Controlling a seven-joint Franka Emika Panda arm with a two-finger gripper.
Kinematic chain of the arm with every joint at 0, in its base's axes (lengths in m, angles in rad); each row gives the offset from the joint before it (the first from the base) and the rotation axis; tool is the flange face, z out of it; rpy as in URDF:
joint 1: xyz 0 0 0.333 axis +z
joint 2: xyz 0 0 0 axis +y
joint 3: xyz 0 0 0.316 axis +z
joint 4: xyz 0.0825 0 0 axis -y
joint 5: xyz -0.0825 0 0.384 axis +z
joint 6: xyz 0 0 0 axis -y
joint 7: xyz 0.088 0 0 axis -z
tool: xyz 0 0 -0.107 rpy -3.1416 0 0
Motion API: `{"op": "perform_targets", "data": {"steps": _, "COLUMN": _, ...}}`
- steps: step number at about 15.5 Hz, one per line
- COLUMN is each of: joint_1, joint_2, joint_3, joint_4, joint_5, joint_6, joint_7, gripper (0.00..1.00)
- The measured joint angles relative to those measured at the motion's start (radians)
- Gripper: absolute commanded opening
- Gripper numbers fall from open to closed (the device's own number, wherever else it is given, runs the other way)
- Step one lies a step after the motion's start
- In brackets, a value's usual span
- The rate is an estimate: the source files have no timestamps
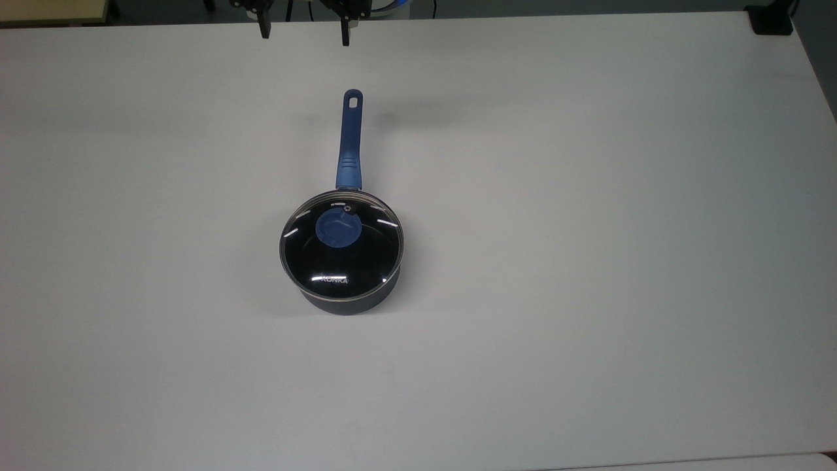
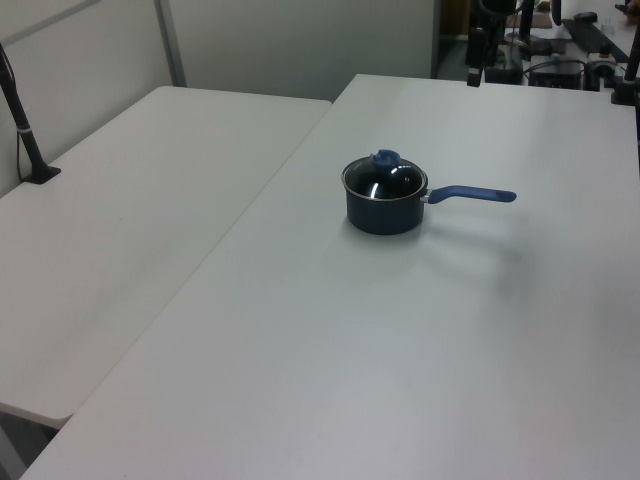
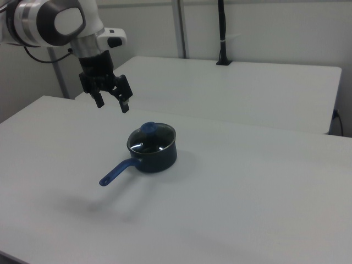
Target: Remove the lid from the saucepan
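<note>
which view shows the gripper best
The right view: the whole gripper hangs open above the table, apart from the saucepan. The top view shows only its fingertips; the left view cuts it off.

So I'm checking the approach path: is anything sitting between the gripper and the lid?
Nothing: in the right view the gripper hangs above the table, apart from the lid on the saucepan, with only air between.

We find a laboratory or office workroom: plain white tables (image 2: 150,200), partition walls (image 3: 264,33), and a mounted robot arm (image 3: 49,22).
</note>
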Motion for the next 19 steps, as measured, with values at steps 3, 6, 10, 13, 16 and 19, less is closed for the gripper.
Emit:
{"op": "perform_targets", "data": {"steps": 3, "joint_1": 0.001, "joint_2": 0.003, "joint_3": -0.002, "joint_4": 0.000, "joint_5": 0.000, "joint_6": 0.000, "joint_7": -0.011, "gripper": 1.00}}
{"op": "perform_targets", "data": {"steps": 6, "joint_1": 0.001, "joint_2": 0.003, "joint_3": -0.003, "joint_4": 0.000, "joint_5": 0.000, "joint_6": 0.000, "joint_7": -0.011, "gripper": 1.00}}
{"op": "perform_targets", "data": {"steps": 10, "joint_1": 0.001, "joint_2": 0.003, "joint_3": -0.005, "joint_4": 0.000, "joint_5": 0.000, "joint_6": 0.000, "joint_7": -0.011, "gripper": 1.00}}
{"op": "perform_targets", "data": {"steps": 13, "joint_1": 0.001, "joint_2": 0.003, "joint_3": -0.005, "joint_4": 0.000, "joint_5": 0.000, "joint_6": 0.000, "joint_7": -0.011, "gripper": 1.00}}
{"op": "perform_targets", "data": {"steps": 16, "joint_1": 0.001, "joint_2": 0.004, "joint_3": -0.005, "joint_4": 0.000, "joint_5": 0.000, "joint_6": 0.000, "joint_7": -0.011, "gripper": 1.00}}
{"op": "perform_targets", "data": {"steps": 19, "joint_1": 0.001, "joint_2": 0.004, "joint_3": -0.019, "joint_4": 0.000, "joint_5": 0.000, "joint_6": 0.000, "joint_7": -0.012, "gripper": 1.00}}
